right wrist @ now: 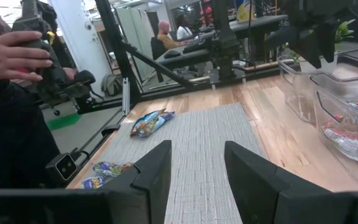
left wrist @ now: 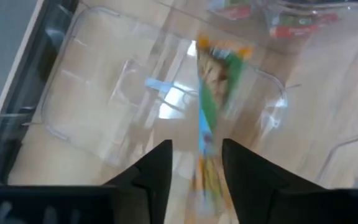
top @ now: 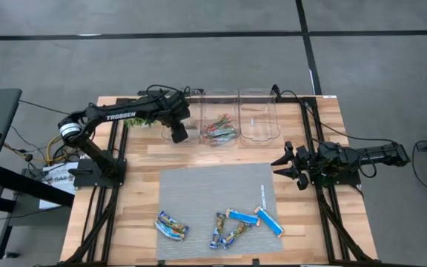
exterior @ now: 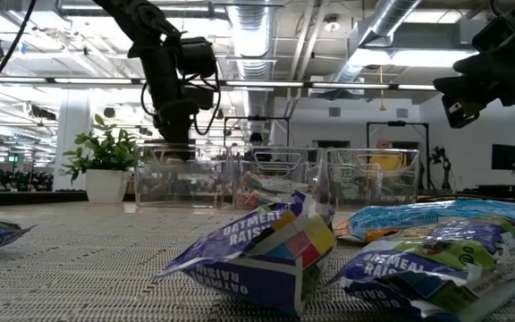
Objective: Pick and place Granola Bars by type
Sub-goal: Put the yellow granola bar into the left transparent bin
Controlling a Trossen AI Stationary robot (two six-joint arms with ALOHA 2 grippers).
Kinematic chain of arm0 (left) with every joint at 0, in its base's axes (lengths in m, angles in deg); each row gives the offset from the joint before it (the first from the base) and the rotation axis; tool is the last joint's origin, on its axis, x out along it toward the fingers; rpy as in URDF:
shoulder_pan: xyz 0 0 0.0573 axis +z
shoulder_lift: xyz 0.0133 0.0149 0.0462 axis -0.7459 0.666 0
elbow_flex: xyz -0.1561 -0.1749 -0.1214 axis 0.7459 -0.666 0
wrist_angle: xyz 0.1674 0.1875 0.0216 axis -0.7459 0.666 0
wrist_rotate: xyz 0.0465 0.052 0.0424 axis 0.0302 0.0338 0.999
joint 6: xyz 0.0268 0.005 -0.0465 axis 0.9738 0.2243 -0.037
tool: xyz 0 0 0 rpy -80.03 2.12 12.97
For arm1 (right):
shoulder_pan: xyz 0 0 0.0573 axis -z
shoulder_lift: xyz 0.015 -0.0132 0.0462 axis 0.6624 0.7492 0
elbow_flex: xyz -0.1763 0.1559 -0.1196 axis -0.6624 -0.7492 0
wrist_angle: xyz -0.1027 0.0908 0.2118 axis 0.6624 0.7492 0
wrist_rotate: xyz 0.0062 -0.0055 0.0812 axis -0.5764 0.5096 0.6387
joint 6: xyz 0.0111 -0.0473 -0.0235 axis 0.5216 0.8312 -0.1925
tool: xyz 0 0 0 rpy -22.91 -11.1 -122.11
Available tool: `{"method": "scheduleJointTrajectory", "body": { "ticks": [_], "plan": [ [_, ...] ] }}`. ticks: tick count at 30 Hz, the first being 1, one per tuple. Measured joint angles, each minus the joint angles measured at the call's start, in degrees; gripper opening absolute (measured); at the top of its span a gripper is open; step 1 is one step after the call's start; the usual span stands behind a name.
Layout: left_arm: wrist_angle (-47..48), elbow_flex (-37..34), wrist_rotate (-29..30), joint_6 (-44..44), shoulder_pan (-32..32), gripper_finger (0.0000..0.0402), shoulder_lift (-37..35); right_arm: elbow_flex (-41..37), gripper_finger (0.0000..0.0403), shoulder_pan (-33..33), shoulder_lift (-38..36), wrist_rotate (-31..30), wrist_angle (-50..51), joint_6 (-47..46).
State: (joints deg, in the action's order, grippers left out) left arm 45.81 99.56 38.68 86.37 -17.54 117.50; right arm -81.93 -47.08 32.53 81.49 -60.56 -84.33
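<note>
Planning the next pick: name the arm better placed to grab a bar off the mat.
Right, probably. The right claw hangs open beside the mat, while the left claw is over the left bin with a bar.

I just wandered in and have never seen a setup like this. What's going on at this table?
Two robot arms are sorting granola bars into clear bins. The left gripper is over the left bin, with a green-and-orange bar between its open fingers, apparently dropping in. The middle bin already holds several red-and-green bars. The right gripper waits open at the table's right side. More bars lie on the grey mat.
</note>
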Motion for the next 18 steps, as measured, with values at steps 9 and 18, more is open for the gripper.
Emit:
{"method": "scheduleJointTrajectory", "body": {
  "ticks": [9,18],
  "plan": [
    [0.11,0.00,0.43,-1.64,-2.07,0.0149,-1.72,0.00,0.0141,0.00,0.00,-0.02,-0.01,0.00],
    [-1.27,0.00,-0.17,-1.84,-7.35,0.0144,-10.78,0.00,0.0144,0.01,0.01,-0.02,-0.01,0.00]
  ]
}}
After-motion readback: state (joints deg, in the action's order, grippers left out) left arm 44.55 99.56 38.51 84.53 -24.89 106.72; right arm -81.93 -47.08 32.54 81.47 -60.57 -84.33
